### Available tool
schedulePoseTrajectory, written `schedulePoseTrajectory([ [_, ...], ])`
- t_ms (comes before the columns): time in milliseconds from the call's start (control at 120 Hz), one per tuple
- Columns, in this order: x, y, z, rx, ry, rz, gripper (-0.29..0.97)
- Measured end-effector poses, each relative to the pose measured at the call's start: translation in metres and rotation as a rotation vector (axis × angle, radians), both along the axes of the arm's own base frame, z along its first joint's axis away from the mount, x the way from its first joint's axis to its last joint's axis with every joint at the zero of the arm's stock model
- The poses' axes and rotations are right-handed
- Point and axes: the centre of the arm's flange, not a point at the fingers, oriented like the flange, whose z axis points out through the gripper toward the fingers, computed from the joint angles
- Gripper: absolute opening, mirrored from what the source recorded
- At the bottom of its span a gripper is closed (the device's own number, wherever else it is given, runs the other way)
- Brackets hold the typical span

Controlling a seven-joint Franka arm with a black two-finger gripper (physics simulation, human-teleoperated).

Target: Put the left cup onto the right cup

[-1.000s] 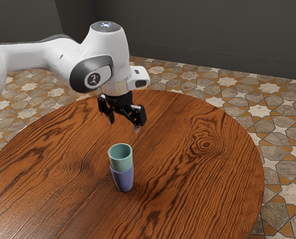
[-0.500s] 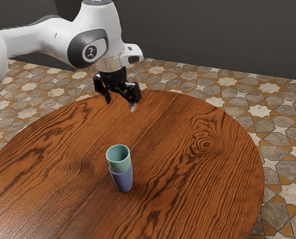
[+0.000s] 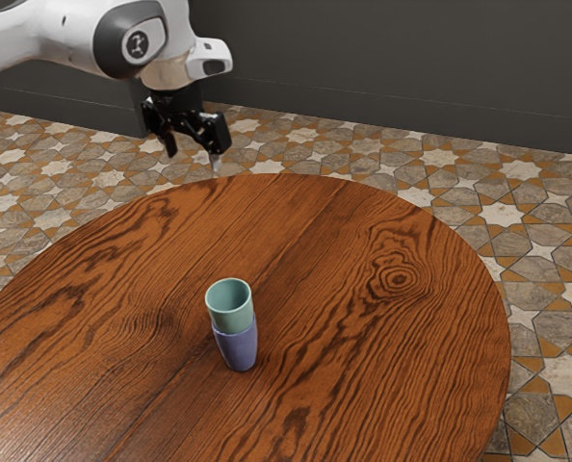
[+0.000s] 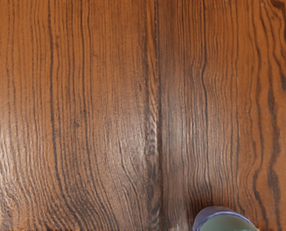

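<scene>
Teal cup (image 3: 229, 305) nested in purple cup (image 3: 237, 347) near tabletop (image 3: 382, 241) centre; gripper (image 3: 192, 154), fingers spread and empty, above far edge; stacking apparently done, retreat next.

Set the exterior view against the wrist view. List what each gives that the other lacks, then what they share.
Exterior view: the white arm with its open, empty hand raised well clear of the cups, the tiled floor, the dark wall, and a side look at the stack, with the teal cup nested in the purple cup.
Wrist view: a straight-down close look at the wood grain, with the stack's rims seen from above.
Both: the wooden table and the stacked cups.
</scene>
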Motion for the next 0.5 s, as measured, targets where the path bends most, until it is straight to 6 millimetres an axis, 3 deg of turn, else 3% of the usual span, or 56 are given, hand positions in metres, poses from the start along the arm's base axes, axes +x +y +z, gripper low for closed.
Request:
schedulePoseTrajectory([
  [500, -0.0054, 0.0018, 0.001, 0.008, 0.033, -0.071, 0.68],
])
